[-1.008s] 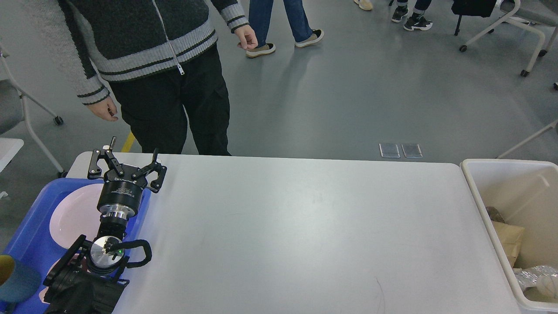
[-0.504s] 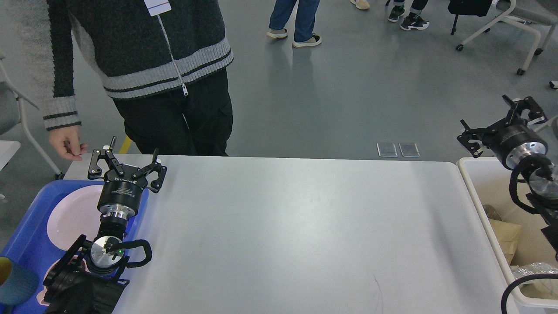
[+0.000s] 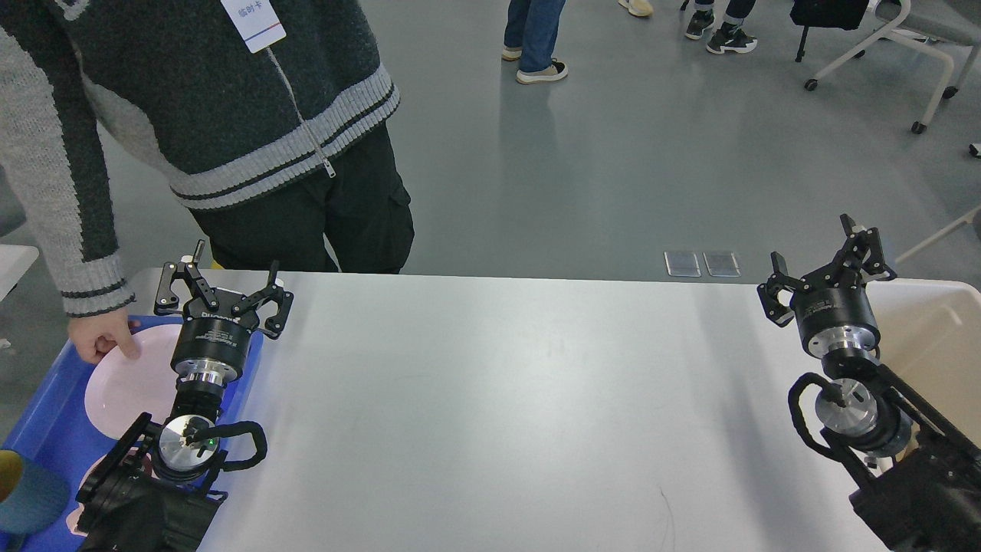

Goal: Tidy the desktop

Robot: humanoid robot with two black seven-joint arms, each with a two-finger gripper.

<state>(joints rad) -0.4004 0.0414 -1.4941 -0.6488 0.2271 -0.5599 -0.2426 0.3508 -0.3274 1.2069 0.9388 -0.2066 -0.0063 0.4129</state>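
The white desktop (image 3: pixel 506 399) fills the middle of the head view and has nothing lying on it. My left gripper (image 3: pixel 234 268) is open and empty above the desktop's far left corner, beside the blue tray (image 3: pixel 46 441). My right gripper (image 3: pixel 814 247) is open and empty above the desktop's far right edge, next to the cream-white bin (image 3: pixel 943 337).
A pink-white plate (image 3: pixel 126 379) lies in the blue tray, and a person's hand (image 3: pixel 100 341) touches its rim. A teal cup (image 3: pixel 27 498) stands at the tray's near end. The person stands close behind the desktop's far left edge. Office chairs stand far back.
My right arm has come in from the right and now stands over the desktop's right edge, covering much of the bin. The person has leaned in and put a hand on the plate.
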